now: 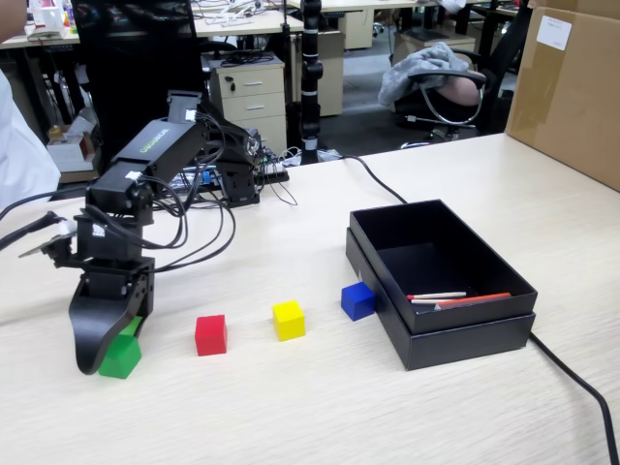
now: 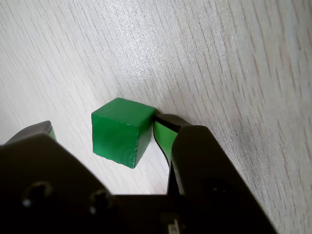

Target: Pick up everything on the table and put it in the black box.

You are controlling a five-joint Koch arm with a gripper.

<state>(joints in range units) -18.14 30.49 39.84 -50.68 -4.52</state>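
A green cube (image 1: pixel 122 357) sits on the beige table (image 1: pixel 320 407) at the left in the fixed view, with my gripper (image 1: pixel 112 345) lowered over it. In the wrist view the cube (image 2: pixel 118 131) lies between the open jaws of the gripper (image 2: pixel 105 124). The right finger (image 2: pixel 163 134) touches the cube's corner and the left one stands apart from it. To the right, a red cube (image 1: pixel 210 334), a yellow cube (image 1: pixel 288 319) and a blue cube (image 1: pixel 356 300) stand in a row. The blue one is next to the black box (image 1: pixel 465 325).
Thin red and white sticks (image 1: pixel 455 299) lie inside the box. A tall brown carton (image 1: pixel 572 87) stands at the back right. A black cable (image 1: pixel 572 373) runs past the box to the front right. The arm's base and wires (image 1: pixel 232 179) sit at the back.
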